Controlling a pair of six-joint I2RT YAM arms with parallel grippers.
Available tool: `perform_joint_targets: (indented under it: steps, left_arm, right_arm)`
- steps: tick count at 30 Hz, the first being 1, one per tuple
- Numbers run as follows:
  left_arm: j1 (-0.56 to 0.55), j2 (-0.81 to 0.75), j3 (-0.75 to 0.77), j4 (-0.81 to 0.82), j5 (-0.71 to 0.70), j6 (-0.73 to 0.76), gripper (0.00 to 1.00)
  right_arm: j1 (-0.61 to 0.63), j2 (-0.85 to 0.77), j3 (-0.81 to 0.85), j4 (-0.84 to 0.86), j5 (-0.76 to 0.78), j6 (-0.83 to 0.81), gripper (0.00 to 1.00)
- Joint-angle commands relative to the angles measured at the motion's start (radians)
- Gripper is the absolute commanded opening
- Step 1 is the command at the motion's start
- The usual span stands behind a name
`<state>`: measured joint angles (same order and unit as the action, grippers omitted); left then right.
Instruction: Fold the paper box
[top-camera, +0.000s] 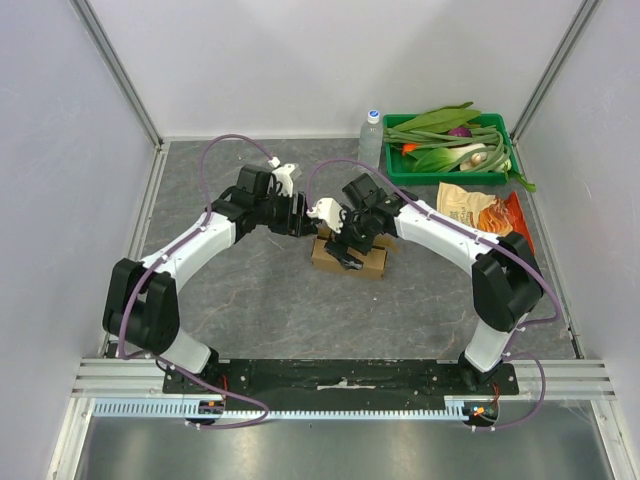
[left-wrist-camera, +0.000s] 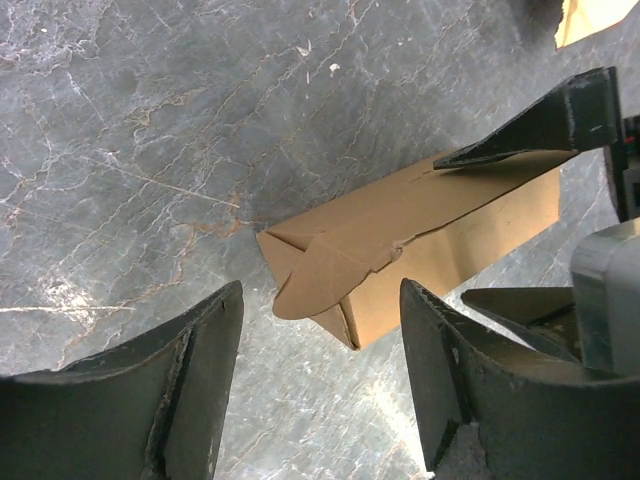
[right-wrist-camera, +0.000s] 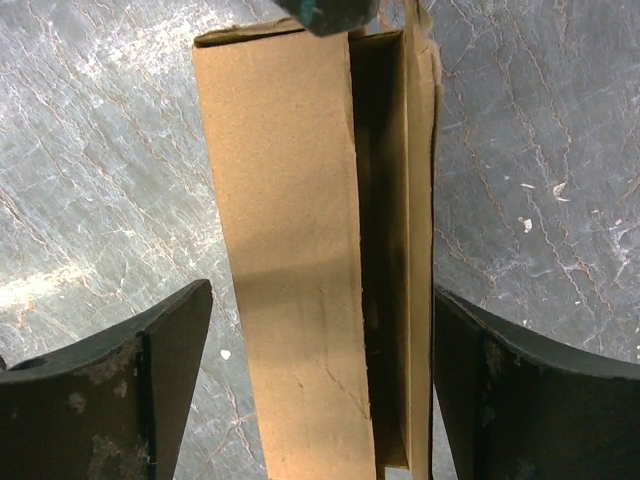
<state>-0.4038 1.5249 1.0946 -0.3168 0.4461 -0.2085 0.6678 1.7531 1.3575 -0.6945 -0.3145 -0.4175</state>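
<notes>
Right hand (right-wrist-camera: 320, 295) straddles the paper box (right-wrist-camera: 285, 250), spread wide. Note: its long axis lies left-right on the counter (top-camera: 260, 300), folded end facing the widely spread left hand (left-wrist-camera: 320, 287).

The paper box (top-camera: 350, 260) lies near the middle of the desk (top-camera: 250, 310). The right gripper (top-camera: 345, 245) is over it with one finger on each side, and the left gripper (top-camera: 300, 218) is just to its left. In the far right corner a tray (top-camera: 420, 178) holds vegetables (top-camera: 450, 135), with a bottle (top-camera: 371, 135) just left of it and a snack bag (top-camera: 475, 208) in front of it.
</notes>
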Motion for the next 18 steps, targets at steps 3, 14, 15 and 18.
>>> perform_joint_targets:
  steps: [3, 14, 15, 18]
  left_arm:
    - [-0.013, 0.038, 0.060, 0.013, 0.014, 0.133, 0.65]
    - [-0.066, 0.080, 0.086, -0.027, -0.052, 0.143, 0.43]
    - [-0.069, 0.083, 0.091, -0.034, -0.079, 0.143, 0.38]
    - [-0.078, 0.081, 0.108, -0.060, -0.099, 0.139, 0.31]
  right_arm:
    - [-0.008, -0.035, -0.001, 0.023, -0.024, 0.006, 0.85]
    - [-0.008, -0.012, 0.003, 0.020, -0.015, 0.011, 0.73]
    - [-0.008, -0.014, 0.003, 0.018, -0.015, 0.011, 0.72]
    - [-0.008, -0.012, 0.008, 0.020, -0.011, 0.014, 0.68]
